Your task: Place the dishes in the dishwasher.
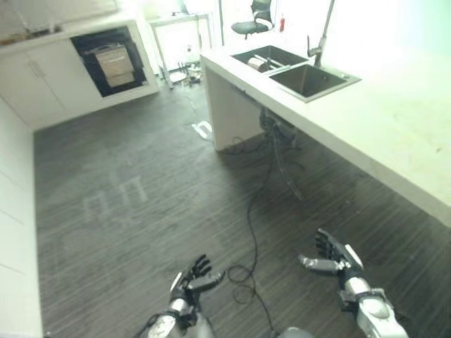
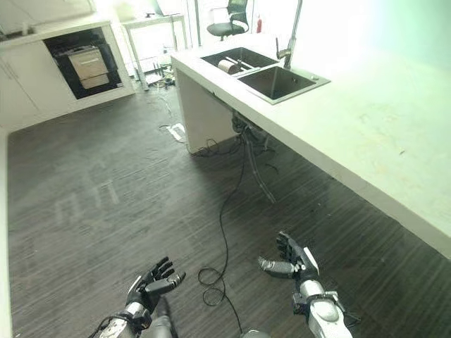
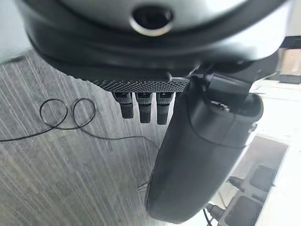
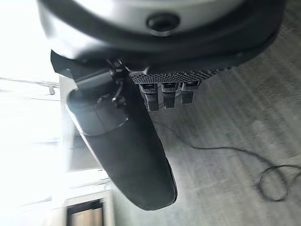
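The dishwasher stands open in the white cabinets at the far left of the room, with a tan, box-like thing showing inside. Across the room, a steel double sink is set in the white counter; a pale dish lies in its far basin. My left hand hangs low over the dark floor, open and empty, and its fingers are straight in the left wrist view. My right hand is also open and empty beside the counter's front edge, with its thumb spread.
A tall faucet rises behind the sink. An office chair and a small table stand at the back. A white object lies on the floor by the counter's end. Dark wood floor stretches between me and the dishwasher.
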`<state>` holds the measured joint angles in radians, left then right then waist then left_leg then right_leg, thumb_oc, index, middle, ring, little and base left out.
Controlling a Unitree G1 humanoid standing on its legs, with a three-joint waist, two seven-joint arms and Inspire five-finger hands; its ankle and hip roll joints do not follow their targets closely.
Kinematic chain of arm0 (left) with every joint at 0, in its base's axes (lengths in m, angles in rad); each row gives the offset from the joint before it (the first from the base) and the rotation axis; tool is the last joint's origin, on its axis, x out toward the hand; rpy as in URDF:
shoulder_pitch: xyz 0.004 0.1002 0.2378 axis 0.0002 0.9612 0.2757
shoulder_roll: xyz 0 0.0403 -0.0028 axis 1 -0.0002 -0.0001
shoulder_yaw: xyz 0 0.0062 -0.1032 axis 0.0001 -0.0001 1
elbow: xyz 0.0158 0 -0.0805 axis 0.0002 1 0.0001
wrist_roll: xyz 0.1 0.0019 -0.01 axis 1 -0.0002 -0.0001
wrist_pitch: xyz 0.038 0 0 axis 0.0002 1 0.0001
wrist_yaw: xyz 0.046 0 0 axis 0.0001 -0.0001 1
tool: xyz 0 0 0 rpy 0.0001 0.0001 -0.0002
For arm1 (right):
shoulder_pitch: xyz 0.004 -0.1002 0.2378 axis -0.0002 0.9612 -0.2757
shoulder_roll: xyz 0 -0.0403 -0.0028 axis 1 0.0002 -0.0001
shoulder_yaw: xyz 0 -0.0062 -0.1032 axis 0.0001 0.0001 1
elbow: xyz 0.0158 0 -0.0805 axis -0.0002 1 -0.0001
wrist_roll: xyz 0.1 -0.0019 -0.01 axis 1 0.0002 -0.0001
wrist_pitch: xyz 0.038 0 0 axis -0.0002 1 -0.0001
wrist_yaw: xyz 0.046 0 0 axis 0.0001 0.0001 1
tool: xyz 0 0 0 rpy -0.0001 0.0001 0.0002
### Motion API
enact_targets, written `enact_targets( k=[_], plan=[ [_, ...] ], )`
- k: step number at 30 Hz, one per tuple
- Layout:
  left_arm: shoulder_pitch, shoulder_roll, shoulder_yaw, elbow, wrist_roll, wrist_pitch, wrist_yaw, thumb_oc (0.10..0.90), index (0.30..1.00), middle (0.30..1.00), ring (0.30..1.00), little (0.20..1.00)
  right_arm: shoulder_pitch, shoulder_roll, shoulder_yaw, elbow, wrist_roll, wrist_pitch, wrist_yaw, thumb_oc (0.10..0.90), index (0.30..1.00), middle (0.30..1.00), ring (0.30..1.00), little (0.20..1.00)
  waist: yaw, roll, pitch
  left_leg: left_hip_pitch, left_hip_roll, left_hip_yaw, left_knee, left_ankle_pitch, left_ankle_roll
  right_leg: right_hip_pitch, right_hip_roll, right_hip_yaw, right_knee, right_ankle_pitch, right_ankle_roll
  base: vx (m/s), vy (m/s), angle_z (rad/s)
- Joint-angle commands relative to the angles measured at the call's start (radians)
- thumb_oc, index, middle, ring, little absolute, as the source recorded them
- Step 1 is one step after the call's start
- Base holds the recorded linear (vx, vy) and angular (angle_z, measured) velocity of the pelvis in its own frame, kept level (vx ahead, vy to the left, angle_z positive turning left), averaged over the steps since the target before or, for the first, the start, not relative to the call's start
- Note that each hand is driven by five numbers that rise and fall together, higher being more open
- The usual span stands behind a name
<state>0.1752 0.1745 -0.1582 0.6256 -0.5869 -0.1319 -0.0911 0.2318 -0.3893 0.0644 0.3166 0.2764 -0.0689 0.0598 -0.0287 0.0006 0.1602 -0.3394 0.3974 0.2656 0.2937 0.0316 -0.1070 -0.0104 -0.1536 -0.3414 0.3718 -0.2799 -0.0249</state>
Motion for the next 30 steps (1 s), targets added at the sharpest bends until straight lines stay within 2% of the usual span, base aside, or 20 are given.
enact_targets(
  k=[1, 6, 9, 11, 12, 14, 15, 16, 17, 18, 19, 20, 21, 22, 23, 24, 26, 27, 29, 30],
  plan=[
    [-0.027, 0.066, 0.044, -0.140, -0.055, -0.117, -0.015, 0.800, 0.900, 0.900, 0.900, 0.900, -0.106, -0.036, -0.020, -0.125, -0.003, -0.129, 0.022, 0.800, 0.900, 0.900, 0.900, 0.900, 0.006, 0.008, -0.025, 0.162, -0.030, 0.088, 0.006, -0.062, -0.036, 0.026, -0.012, 0.008, -0.072, 0.060, 0.112, 0.39, 0.343, -0.34],
    [-0.061, 0.100, 0.050, -0.167, -0.057, -0.059, -0.012, 0.800, 0.900, 0.900, 0.900, 0.900, -0.112, -0.010, -0.026, -0.145, 0.029, -0.093, 0.014, 0.800, 0.900, 0.900, 0.900, 0.900, 0.014, 0.024, -0.038, 0.187, -0.083, 0.045, 0.006, -0.108, -0.012, 0.090, -0.013, -0.006, -0.072, 0.055, 0.132, 0.34, 0.270, 0.32],
    [-0.069, 0.113, 0.036, -0.172, -0.031, -0.052, -0.010, 0.800, 0.900, 0.900, 0.900, 0.900, -0.117, 0.015, -0.015, -0.160, 0.023, -0.076, -0.009, 0.800, 0.900, 0.900, 0.900, 0.900, 0.014, 0.027, -0.047, 0.200, -0.136, 0.036, 0.006, -0.142, 0.028, 0.122, -0.013, -0.009, -0.056, 0.121, 0.169, 0.29, 0.245, 0.47],
    [-0.071, 0.117, 0.030, -0.174, -0.023, -0.050, -0.012, 0.800, 0.900, 0.900, 0.900, 0.900, -0.121, 0.023, -0.010, -0.167, 0.030, -0.069, -0.017, 0.800, 0.900, 0.900, 0.900, 0.900, 0.015, 0.022, -0.049, 0.203, -0.163, 0.041, 0.006, -0.156, 0.048, 0.112, -0.020, -0.001, 0.000, 0.138, 0.188, 0.28, 0.282, 0.47],
    [-0.076, 0.126, 0.012, -0.176, -0.023, -0.043, -0.013, 0.800, 0.900, 0.900, 0.900, 0.900, -0.123, 0.043, 0.001, -0.169, 0.038, -0.066, -0.030, 0.800, 0.900, 0.900, 0.900, 0.900, 0.020, 0.015, -0.056, 0.207, -0.218, 0.043, 0.006, -0.182, 0.086, 0.077, -0.044, 0.021, 0.172, 0.204, 0.221, 0.27, 0.329, 0.26],
    [-0.076, 0.126, 0.004, -0.178, -0.036, -0.038, -0.013, 0.800, 0.900, 0.900, 0.900, 0.900, -0.113, 0.052, 0.004, -0.182, 0.041, -0.060, -0.032, 0.800, 0.900, 0.900, 0.900, 0.900, 0.024, 0.017, -0.058, 0.214, -0.251, 0.047, 0.006, -0.200, 0.111, 0.030, -0.072, 0.038, 0.347, 0.273, 0.237, 0.23, 0.335, 0.20],
    [-0.068, 0.121, 0.000, -0.191, -0.028, -0.039, -0.003, 0.800, 0.900, 0.900, 0.900, 0.900, -0.101, 0.056, 0.013, -0.190, 0.050, -0.059, -0.022, 0.800, 0.900, 0.900, 0.900, 0.900, 0.023, 0.022, -0.056, 0.226, -0.271, 0.053, 0.006, -0.222, 0.131, -0.051, -0.095, 0.049, 0.474, 0.320, 0.239, 0.15, 0.242, 0.48],
    [-0.065, 0.121, -0.003, -0.199, -0.024, -0.039, 0.004, 0.800, 0.900, 0.900, 0.900, 0.900, -0.099, 0.058, 0.017, -0.189, 0.049, -0.063, -0.019, 0.800, 0.900, 0.900, 0.900, 0.900, 0.021, 0.023, -0.054, 0.231, -0.276, 0.054, 0.006, -0.228, 0.134, -0.079, -0.098, 0.046, 0.486, 0.325, 0.236, 0.19, 0.188, 0.31],
    [-0.059, 0.126, -0.015, -0.220, -0.016, -0.035, 0.022, 0.800, 0.900, 0.900, 0.900, 0.900, -0.097, 0.057, 0.027, -0.186, 0.044, -0.071, -0.012, 0.800, 0.900, 0.900, 0.900, 0.900, 0.013, 0.020, -0.044, 0.246, -0.293, 0.048, 0.006, -0.236, 0.134, -0.141, -0.077, 0.016, 0.433, 0.317, 0.225, 0.16, 0.040, -0.06],
    [-0.060, 0.129, -0.018, -0.226, -0.016, -0.032, 0.025, 0.800, 0.900, 0.900, 0.900, 0.900, -0.095, 0.055, 0.030, -0.192, 0.048, -0.072, -0.014, 0.800, 0.900, 0.900, 0.900, 0.900, 0.009, 0.017, -0.039, 0.251, -0.298, 0.042, 0.006, -0.235, 0.131, -0.147, -0.064, -0.003, 0.388, 0.311, 0.220, 0.32, -0.076, -0.38],
    [-0.071, 0.132, -0.021, -0.237, -0.009, -0.020, 0.028, 0.800, 0.900, 0.900, 0.900, 0.900, -0.085, 0.049, 0.035, -0.205, 0.064, -0.077, -0.020, 0.800, 0.900, 0.900, 0.900, 0.900, -0.004, -0.002, -0.027, 0.278, -0.327, 0.017, 0.006, -0.249, 0.124, -0.146, -0.051, -0.043, 0.196, 0.350, 0.214, 0.26, -0.130, -0.06],
    [-0.072, 0.133, -0.022, -0.238, -0.006, -0.019, 0.026, 0.800, 0.900, 0.900, 0.900, 0.900, -0.081, 0.048, 0.035, -0.205, 0.066, -0.082, -0.020, 0.800, 0.900, 0.900, 0.900, 0.900, -0.007, -0.008, -0.024, 0.286, -0.333, 0.012, 0.006, -0.254, 0.123, -0.149, -0.057, -0.049, 0.144, 0.366, 0.211, 0.38, -0.224, 0.43],
    [-0.069, 0.133, -0.020, -0.246, 0.007, -0.019, 0.019, 0.800, 0.900, 0.900, 0.900, 0.900, -0.066, 0.046, 0.034, -0.207, 0.075, -0.103, -0.020, 0.800, 0.900, 0.900, 0.900, 0.900, -0.021, -0.024, -0.018, 0.316, -0.348, -0.004, 0.006, -0.278, 0.116, -0.161, -0.075, -0.061, -0.020, 0.427, 0.210, 0.43, -0.276, 0.73],
    [-0.060, 0.131, -0.019, -0.258, 0.028, -0.025, 0.018, 0.800, 0.900, 0.900, 0.900, 0.900, -0.053, 0.044, 0.028, -0.213, 0.086, -0.121, -0.015, 0.800, 0.900, 0.900, 0.900, 0.900, -0.037, -0.040, -0.011, 0.355, -0.359, -0.020, 0.006, -0.322, 0.108, -0.221, -0.127, -0.037, -0.072, 0.470, 0.235, 0.39, -0.290, 0.60],
    [-0.057, 0.130, -0.020, -0.259, 0.036, -0.031, 0.018, 0.800, 0.900, 0.900, 0.900, 0.900, -0.052, 0.044, 0.026, -0.213, 0.087, -0.126, -0.012, 0.800, 0.900, 0.900, 0.900, 0.900, -0.042, -0.049, -0.007, 0.355, -0.366, -0.014, 0.006, -0.318, 0.113, -0.250, -0.154, -0.034, -0.072, 0.492, 0.231, 0.42, -0.321, 1.23],
    [-0.057, 0.128, -0.031, -0.254, 0.064, -0.058, 0.016, 0.800, 0.900, 0.900, 0.900, 0.900, -0.060, 0.048, 0.024, -0.214, 0.091, -0.139, -0.012, 0.800, 0.900, 0.900, 0.900, 0.900, -0.053, -0.057, 0.006, 0.376, -0.368, -0.028, 0.006, -0.346, 0.119, -0.325, -0.205, 0.021, -0.072, 0.511, 0.247, 0.25, -0.221, 1.00],
    [-0.062, 0.137, -0.041, -0.259, 0.080, -0.070, 0.013, 0.800, 0.900, 0.900, 0.900, 0.900, -0.068, 0.054, 0.026, -0.221, 0.091, -0.143, -0.022, 0.800, 0.900, 0.900, 0.900, 0.900, -0.055, -0.059, 0.011, 0.383, -0.367, -0.036, 0.006, -0.361, 0.124, -0.350, -0.225, 0.047, -0.072, 0.525, 0.258, 0.30, -0.230, 0.44],
    [-0.065, 0.153, -0.048, -0.266, 0.090, -0.077, 0.003, 0.800, 0.900, 0.900, 0.900, 0.900, -0.076, 0.057, 0.030, -0.221, 0.091, -0.149, -0.036, 0.800, 0.900, 0.900, 0.900, 0.900, -0.047, -0.060, 0.015, 0.394, -0.365, -0.039, 0.006, -0.371, 0.120, -0.349, -0.226, 0.056, -0.072, 0.474, 0.258, 0.27, -0.239, 0.10],
    [-0.072, 0.164, -0.052, -0.273, 0.106, -0.083, -0.002, 0.800, 0.900, 0.900, 0.900, 0.900, -0.093, 0.055, 0.040, -0.216, 0.085, -0.156, -0.053, 0.800, 0.900, 0.900, 0.900, 0.900, -0.030, -0.062, 0.002, 0.406, -0.368, -0.039, 0.006, -0.390, 0.118, -0.310, -0.224, 0.036, -0.072, 0.468, 0.276, 0.33, -0.258, -0.14],
    [-0.070, 0.169, -0.054, -0.284, 0.105, -0.079, -0.001, 0.800, 0.900, 0.900, 0.900, 0.900, -0.096, 0.055, 0.043, -0.216, 0.080, -0.160, -0.062, 0.800, 0.900, 0.900, 0.900, 0.900, -0.028, -0.071, 0.003, 0.407, -0.377, -0.033, 0.006, -0.379, 0.119, -0.304, -0.230, 0.024, -0.072, 0.482, 0.269, 0.31, -0.262, -0.38]
  ],
)
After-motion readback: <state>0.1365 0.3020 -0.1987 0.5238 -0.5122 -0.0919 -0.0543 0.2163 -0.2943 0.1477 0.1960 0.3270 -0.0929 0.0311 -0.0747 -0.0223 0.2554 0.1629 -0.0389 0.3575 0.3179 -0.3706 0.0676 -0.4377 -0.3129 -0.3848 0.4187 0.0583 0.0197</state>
